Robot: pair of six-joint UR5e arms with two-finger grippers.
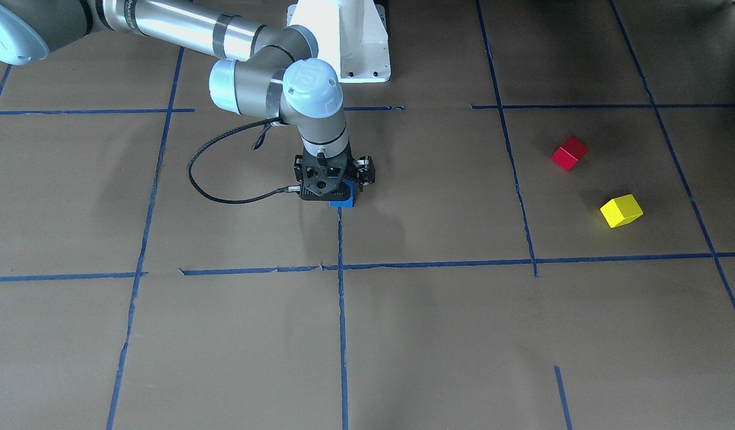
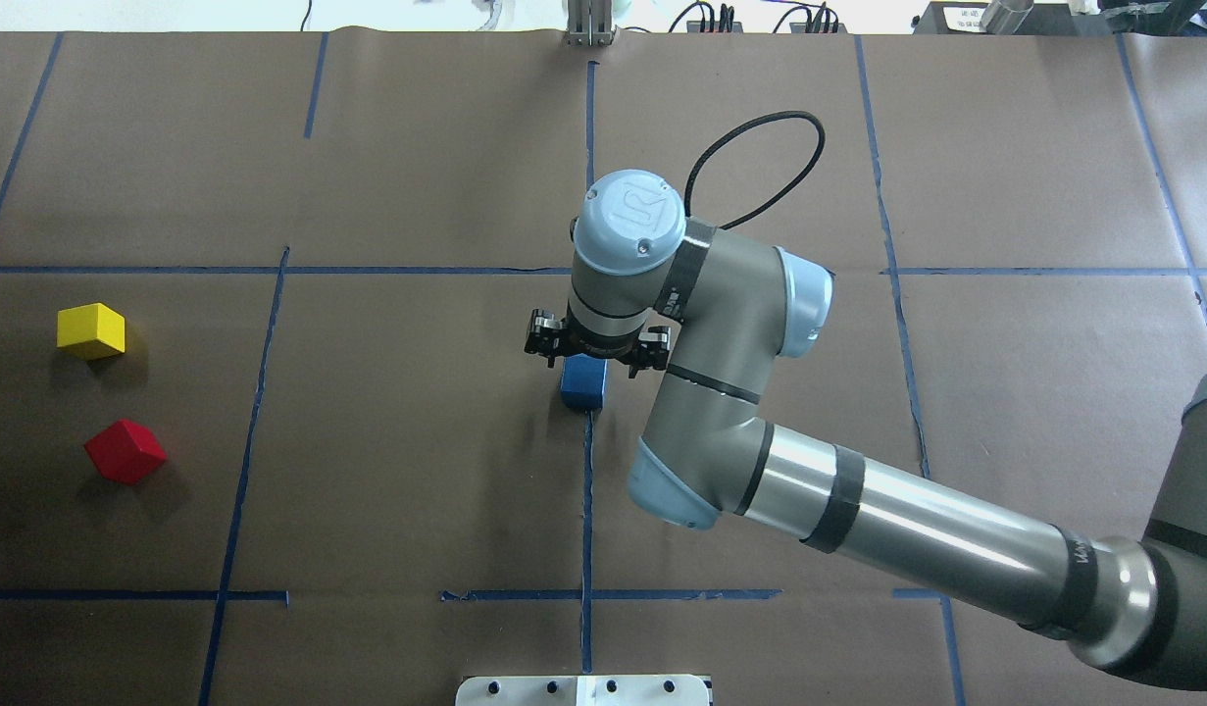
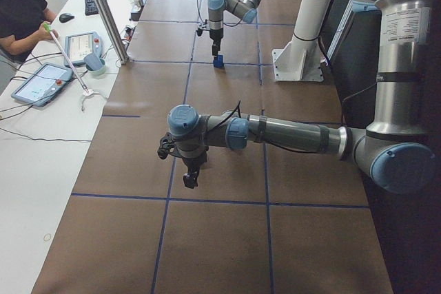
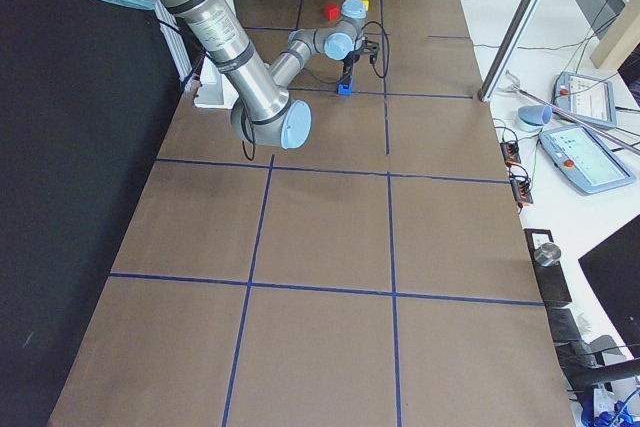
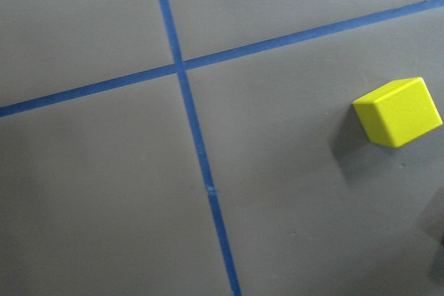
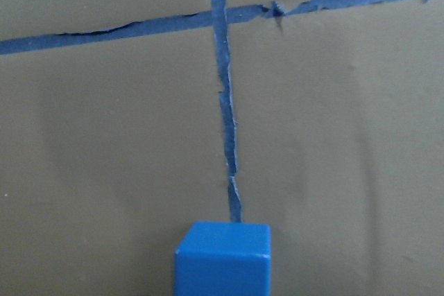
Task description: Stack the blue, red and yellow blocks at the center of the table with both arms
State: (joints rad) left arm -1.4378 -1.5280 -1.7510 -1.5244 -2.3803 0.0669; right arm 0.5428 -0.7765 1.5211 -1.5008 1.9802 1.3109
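Placement matters now: the blue block (image 2: 583, 384) sits mid-tabletop (image 2: 368, 490), far from every edge, beneath the right gripper (image 2: 595, 351). Whether its fingers clamp it, I cannot tell. Lift straight up.

We see three small, plain cubes on the brown table (image 2: 417, 471). The blue block (image 2: 583, 384) is at the middle, right on the blue tape line (image 2: 586, 510) that runs away from the robot, with its faces square to that line. It rests fully on the surface. The red block (image 2: 125, 451) and the yellow block (image 2: 91, 329) lie far out on the robot's left, well apart from the blue one. They are near each other but not touching, with the yellow farther from the robot. Both sit flat, turned at an angle to the tape grid.
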